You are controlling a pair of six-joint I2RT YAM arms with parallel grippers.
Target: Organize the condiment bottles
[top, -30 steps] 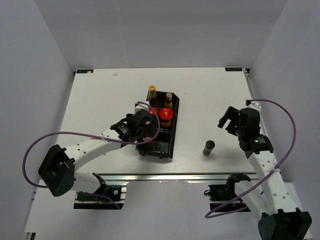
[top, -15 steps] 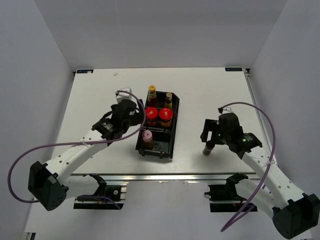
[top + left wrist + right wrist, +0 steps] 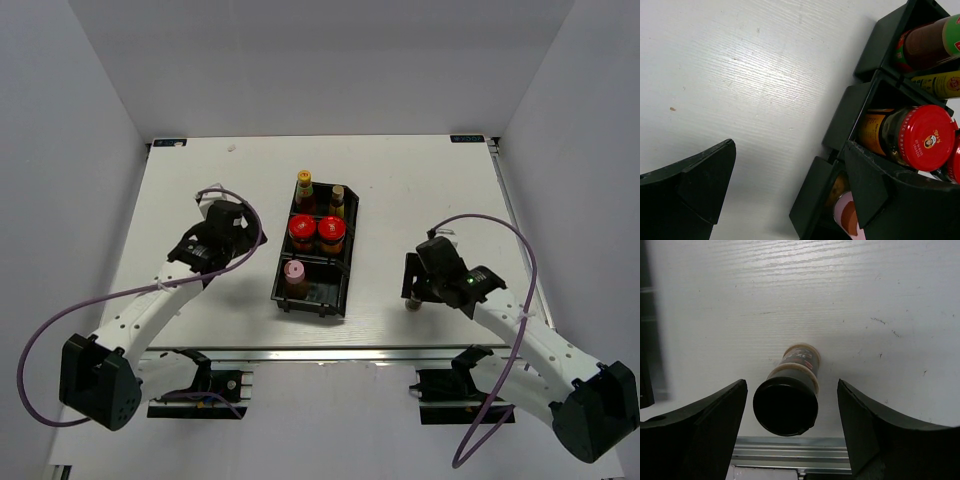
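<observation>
Five of the condiment bottles stand in the black bin (image 3: 322, 290) mid-tabletop (image 3: 200, 180). Two slim brown bottles (image 3: 303, 188) are in the far compartment, two red-lidded jars (image 3: 302, 232) sit side by side in the middle one, and the pink-capped bottle (image 3: 295, 272) is in the near one. The left gripper (image 3: 789, 150) hangs over bare tabletop just left of the bin, fingers spread wide and holding nothing. Off to the right, the black-capped bottle (image 3: 786, 407) stands upright near the front edge. The right gripper (image 3: 791, 390) straddles it with fingers wide, a gap on each side.
</observation>
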